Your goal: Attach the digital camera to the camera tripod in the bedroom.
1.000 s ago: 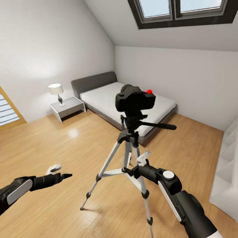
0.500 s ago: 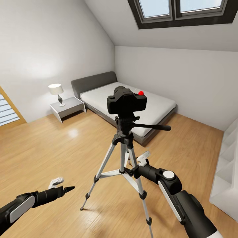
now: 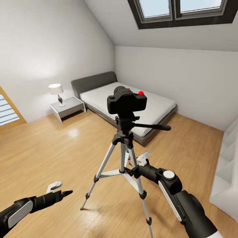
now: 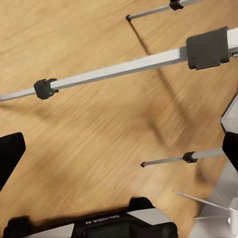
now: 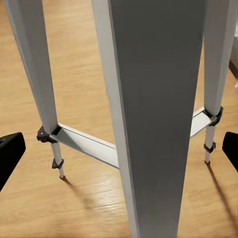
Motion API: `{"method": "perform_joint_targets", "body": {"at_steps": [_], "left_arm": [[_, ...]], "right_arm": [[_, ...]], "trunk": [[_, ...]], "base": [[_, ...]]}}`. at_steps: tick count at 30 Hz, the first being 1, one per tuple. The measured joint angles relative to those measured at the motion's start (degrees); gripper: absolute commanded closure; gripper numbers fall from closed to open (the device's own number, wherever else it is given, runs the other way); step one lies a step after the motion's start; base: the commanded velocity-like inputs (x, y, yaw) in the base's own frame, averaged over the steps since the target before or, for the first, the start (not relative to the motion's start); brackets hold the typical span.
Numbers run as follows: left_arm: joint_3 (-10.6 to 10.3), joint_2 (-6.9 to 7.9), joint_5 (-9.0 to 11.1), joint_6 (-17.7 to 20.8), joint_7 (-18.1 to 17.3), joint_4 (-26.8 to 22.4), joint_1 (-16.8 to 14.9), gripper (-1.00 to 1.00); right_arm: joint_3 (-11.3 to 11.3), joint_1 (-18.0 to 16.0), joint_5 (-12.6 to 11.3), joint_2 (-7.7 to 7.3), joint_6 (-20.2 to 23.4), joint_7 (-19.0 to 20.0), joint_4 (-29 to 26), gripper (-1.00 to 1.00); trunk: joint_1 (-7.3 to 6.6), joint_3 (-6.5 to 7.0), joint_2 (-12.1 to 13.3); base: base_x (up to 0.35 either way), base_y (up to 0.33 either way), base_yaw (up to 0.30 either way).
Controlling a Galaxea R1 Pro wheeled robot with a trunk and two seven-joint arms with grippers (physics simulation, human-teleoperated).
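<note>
At the lower left of the frame, the robot's left gripper (image 3: pixel 59 189) hung low over the wood floor (image 3: pixel 49 152), its fingers parted and holding nothing, well apart from the tripod. Farther up on that side, a white nightstand (image 3: pixel 67 107) with a lamp (image 3: pixel 56 91) stood beside the low grey bed (image 3: pixel 132 105) of the bedroom.

At centre frame, the digital camera (image 3: pixel 127 101), red button up, sat squarely on the black head of the camera tripod (image 3: pixel 124 155), which stood upright on three spread silver legs with its pan handle pointing toward the right.

Just right of centre, the right gripper (image 3: pixel 140 162) was close against the tripod's legs. Its wrist camera showed the dark fingertips spread wide to either side of a leg, closed on nothing.

A skylight (image 3: pixel 178 10) ran across the upper right, and white shelving (image 3: pixel 228 165) lined the right edge.

Judging by the camera's level seat on the head with neither gripper supporting it, the attachment appeared done; all that seemed left was for the arms to back clear without knocking the legs.
</note>
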Motion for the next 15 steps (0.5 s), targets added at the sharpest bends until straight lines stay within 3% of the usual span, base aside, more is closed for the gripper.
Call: {"method": "perform_joint_targets", "body": {"at_steps": [15], "left_arm": [[0.3, 0.17, 0.3, 0.1, 0.0, 2.3, 0.2, -1.0]], "right_arm": [[-0.5, 1.1, 0.0, -0.33, 0.1, -0.3, -0.7, -1.0]], "trunk": [[0.0, 0.0, 0.0]], "base": [[-0.112, 0.0, 0.0]]}}
